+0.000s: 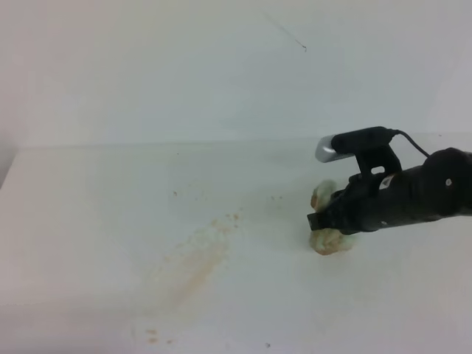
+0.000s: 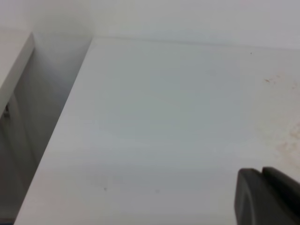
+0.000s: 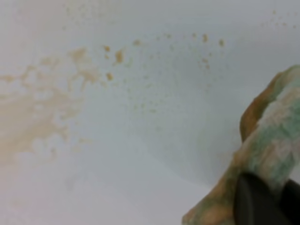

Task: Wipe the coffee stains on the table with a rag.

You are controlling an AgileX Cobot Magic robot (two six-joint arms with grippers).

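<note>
The rag (image 1: 330,240) lies on the white desk (image 1: 88,192), right of the coffee stains (image 1: 193,259), with the right claw (image 1: 318,219) over it; whether it pinches the rag cannot be told. Scattered brown specks (image 3: 140,44) surround the smear. The left claw's (image 2: 262,197) spread cannot be told.
</note>
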